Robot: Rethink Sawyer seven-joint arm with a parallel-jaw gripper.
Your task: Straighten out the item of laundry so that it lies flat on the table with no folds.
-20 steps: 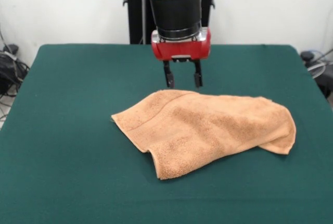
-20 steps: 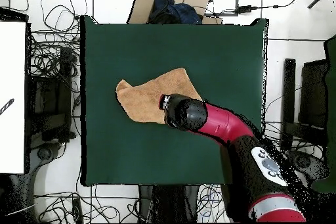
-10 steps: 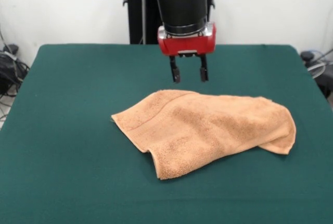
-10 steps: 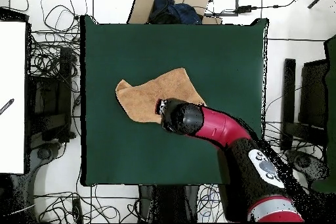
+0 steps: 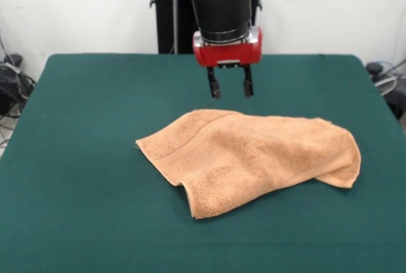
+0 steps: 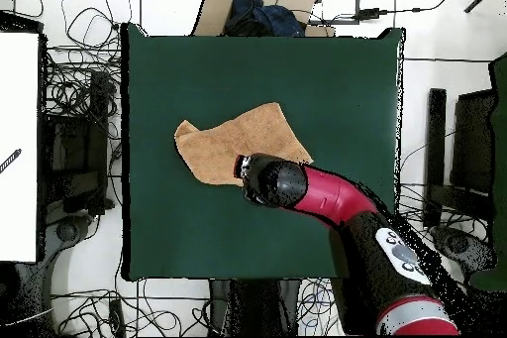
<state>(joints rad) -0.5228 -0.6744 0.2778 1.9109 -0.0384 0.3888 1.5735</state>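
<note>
The item of laundry [image 5: 250, 155] is a peach-orange terry towel, rumpled and folded over itself in the middle of the dark green table [image 5: 82, 127]. A woven band runs near its left edge. My gripper [image 5: 229, 93] hangs open just above the towel's far edge, with nothing between its fingers. In the overhead view the towel [image 6: 233, 141] lies left of centre, and the arm's red and black wrist hides the gripper and the towel's lower right part.
Green table surface [image 6: 327, 76] surrounds the towel on all sides. Cables, a cardboard box [image 6: 259, 2] and dark equipment lie on the floor around the table. A white surface [image 6: 18, 146] stands off the table's left side in the overhead view.
The gripper stayed at the same height and shifted slightly right in the front view over the last second, staying open. The towel has not moved.
</note>
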